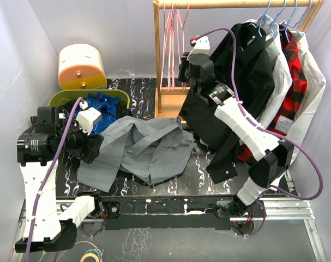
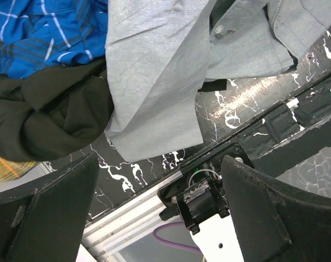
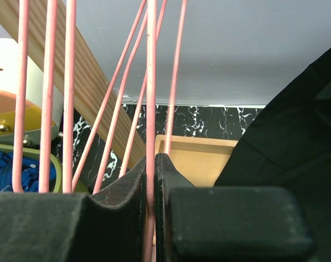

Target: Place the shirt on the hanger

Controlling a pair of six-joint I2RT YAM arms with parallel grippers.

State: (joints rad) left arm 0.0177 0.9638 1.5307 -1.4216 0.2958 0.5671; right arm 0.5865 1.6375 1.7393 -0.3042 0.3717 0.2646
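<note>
The grey shirt lies crumpled in the middle of the black marbled table; it also fills the top of the left wrist view. My left gripper is open and empty, just left of the shirt's edge, its fingers spread wide high above the left part of the table. Thin pink hangers hang from the wooden rail at the back. My right gripper is raised among them and is shut on one pink hanger bar, which runs straight up between its closed fingers.
A black collared shirt, a white one and a red plaid one hang on pale blue hangers on the right of the wooden rack. A green tray with a bright blue garment sits back left, beside a cream-and-orange drawer box.
</note>
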